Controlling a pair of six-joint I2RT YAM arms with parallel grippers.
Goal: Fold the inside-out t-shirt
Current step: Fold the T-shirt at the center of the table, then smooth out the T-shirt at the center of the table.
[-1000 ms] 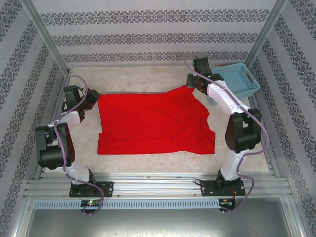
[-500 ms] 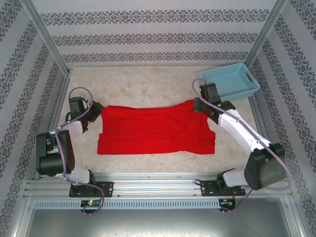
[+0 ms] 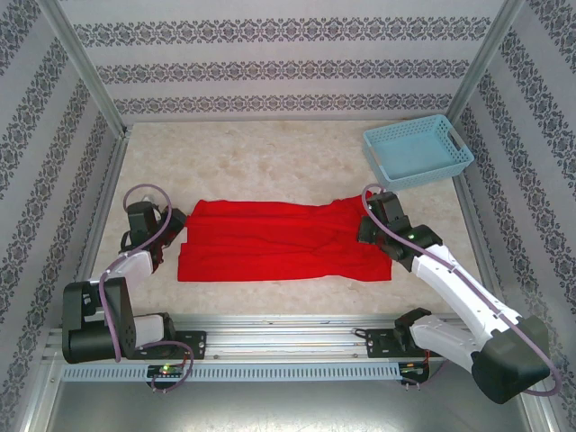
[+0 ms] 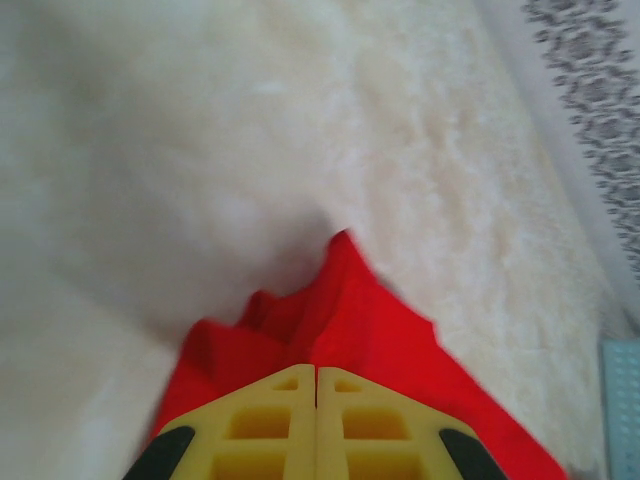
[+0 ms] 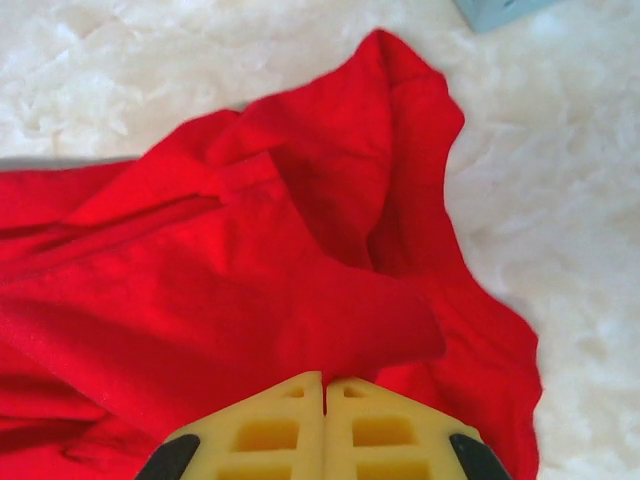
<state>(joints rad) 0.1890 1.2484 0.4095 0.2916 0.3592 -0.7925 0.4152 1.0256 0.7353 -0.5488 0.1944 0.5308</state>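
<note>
The bright red t-shirt [image 3: 279,241] lies across the middle of the table as a wide, low band, its far part drawn toward the near edge. My left gripper [image 3: 167,236] is shut on the shirt's left edge; red cloth [image 4: 350,320] bunches just past its yellow fingertips [image 4: 290,400]. At the shirt's upper right corner my right gripper [image 3: 369,220] is shut on the cloth. In the right wrist view a fold of red fabric [image 5: 300,280] runs from between the closed yellow fingertips [image 5: 360,400].
A light blue plastic basket [image 3: 418,149] stands at the far right corner, apart from the shirt. Patterned walls and metal posts ring the pale table [image 3: 270,153]. Bare tabletop stretches behind the shirt.
Both grippers have pulled the shirt's far edge toward the near side, so the red shape is now much shallower. The right arm has swung away from the basket and extended low.
</note>
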